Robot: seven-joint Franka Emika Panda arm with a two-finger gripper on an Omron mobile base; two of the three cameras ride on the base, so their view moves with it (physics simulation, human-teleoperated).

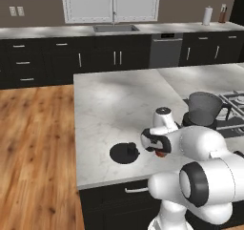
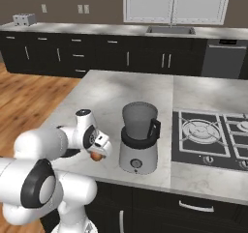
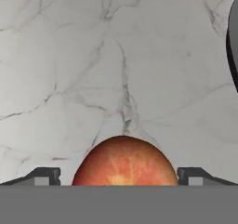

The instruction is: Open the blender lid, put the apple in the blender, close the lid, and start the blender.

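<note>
The hand pinches the apple between its two fingers, one on each side, above the white marble worktop. The blender lid lies flat on the worktop just beside the hand, knob up. The blender stands uncovered near the front edge, beside the stove set into the worktop. Beyond the island are a wood floor, dark cabinets, a sink and a dishwasher.
</note>
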